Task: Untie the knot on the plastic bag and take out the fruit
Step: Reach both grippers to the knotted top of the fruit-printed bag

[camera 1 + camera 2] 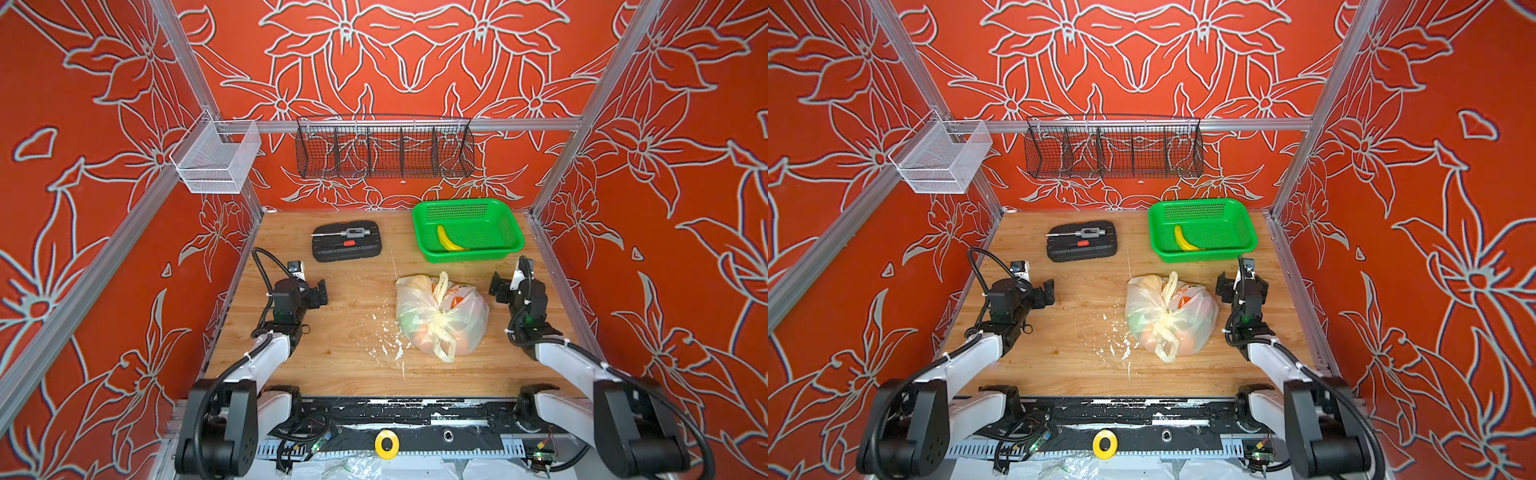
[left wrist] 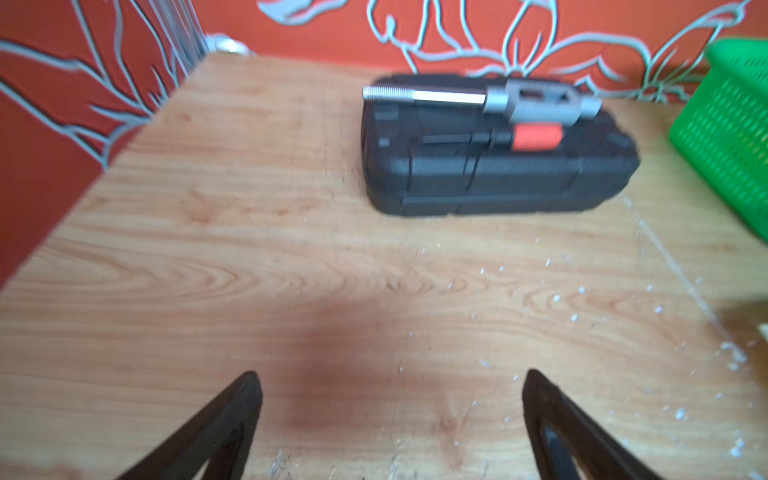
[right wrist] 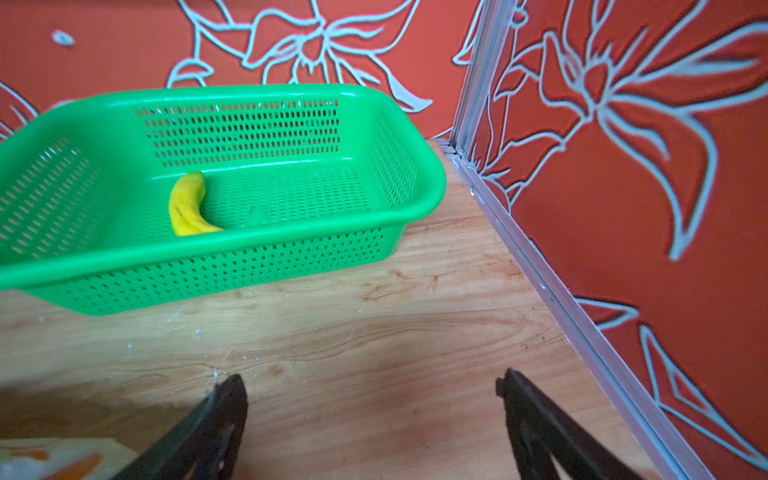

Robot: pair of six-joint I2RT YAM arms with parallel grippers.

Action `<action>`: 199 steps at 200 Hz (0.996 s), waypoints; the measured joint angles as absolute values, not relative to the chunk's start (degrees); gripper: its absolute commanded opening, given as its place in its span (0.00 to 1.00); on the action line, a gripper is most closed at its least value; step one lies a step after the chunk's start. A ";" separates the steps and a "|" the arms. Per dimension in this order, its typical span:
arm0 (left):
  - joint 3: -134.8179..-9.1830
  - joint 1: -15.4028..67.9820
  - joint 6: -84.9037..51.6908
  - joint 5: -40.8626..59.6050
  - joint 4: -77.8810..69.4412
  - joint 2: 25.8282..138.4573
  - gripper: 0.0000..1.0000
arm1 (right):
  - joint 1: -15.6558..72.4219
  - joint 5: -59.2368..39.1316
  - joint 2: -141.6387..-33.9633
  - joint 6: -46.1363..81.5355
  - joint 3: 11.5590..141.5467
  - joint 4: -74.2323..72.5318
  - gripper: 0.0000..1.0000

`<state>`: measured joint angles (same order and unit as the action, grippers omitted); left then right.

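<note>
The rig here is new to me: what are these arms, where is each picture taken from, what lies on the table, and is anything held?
Two robot arms, each ending in a two-fingered gripper. Both top views look down on the wooden table; each wrist camera looks out past its own arm's fingers. The left gripper and right gripper are open and hold nothing. On the table: a plastic bag, its knot tied, fruit showing through; a green basket holding a banana; a black case with a metal tool on top.

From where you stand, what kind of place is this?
Probably a robot test booth: two arms at a wooden table boxed in by red flowered panels on metal rails, with props, a bag and green basket.
</note>
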<state>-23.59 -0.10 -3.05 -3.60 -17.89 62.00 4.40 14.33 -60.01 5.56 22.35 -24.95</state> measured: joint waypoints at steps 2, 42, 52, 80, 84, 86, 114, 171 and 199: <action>-23.90 0.34 -3.31 -3.86 -17.23 61.30 0.97 | 4.40 14.15 -59.59 5.80 22.87 -24.03 0.93; -33.71 8.21 -10.17 -7.81 -3.95 50.83 0.89 | 4.56 5.37 -55.20 12.49 38.70 0.97 0.85; -38.37 9.89 -12.53 -7.53 0.05 50.37 0.86 | 4.69 1.50 -55.16 13.74 41.98 6.46 0.82; -51.13 15.18 -18.68 -4.78 9.21 52.38 0.78 | 6.76 -9.76 -55.35 15.97 48.05 18.31 0.75; -52.73 16.23 -19.64 -4.29 10.31 53.08 0.77 | 7.33 -11.11 -55.46 16.10 48.69 19.62 0.74; -53.71 16.82 -19.79 -4.08 11.03 53.58 0.76 | 7.64 -11.88 -55.53 16.29 48.99 20.40 0.73; -62.02 24.80 -23.46 -0.32 15.92 61.32 0.72 | 12.99 -17.67 -56.73 17.72 51.75 27.68 0.70; -66.94 38.54 -27.33 4.01 21.08 77.78 0.65 | 23.09 -18.04 -61.65 20.47 52.07 34.81 0.65; -69.34 43.81 -27.16 3.36 22.61 84.09 0.61 | 25.54 -16.16 -64.01 21.28 50.98 35.35 0.65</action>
<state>-69.34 43.81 -27.16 3.36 22.61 84.09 25.54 -16.16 -64.01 21.28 50.98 35.35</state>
